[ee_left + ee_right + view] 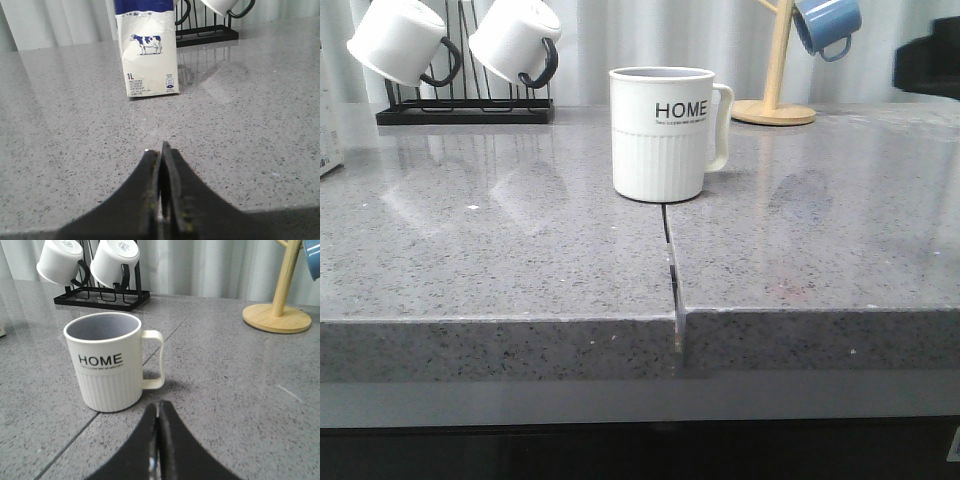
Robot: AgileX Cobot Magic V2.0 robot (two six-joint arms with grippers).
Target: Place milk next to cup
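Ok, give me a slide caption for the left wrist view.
Shut left gripper faces the upright milk carton on the grey countertop, not yet touching it.

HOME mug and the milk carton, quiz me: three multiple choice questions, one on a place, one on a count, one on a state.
1. The HOME mug stands:
A. on the counter seam
B. on the black rack
C. on the wooden stand

2. White mugs hanging on the black rack:
A. one
B. two
C. four

3. The milk carton is:
A. lying flat
B. held in a gripper
C. standing upright, untouched

Answers: A, the seam runs under its base; B, two hang there; C, it stands beyond the left gripper, shut and empty.
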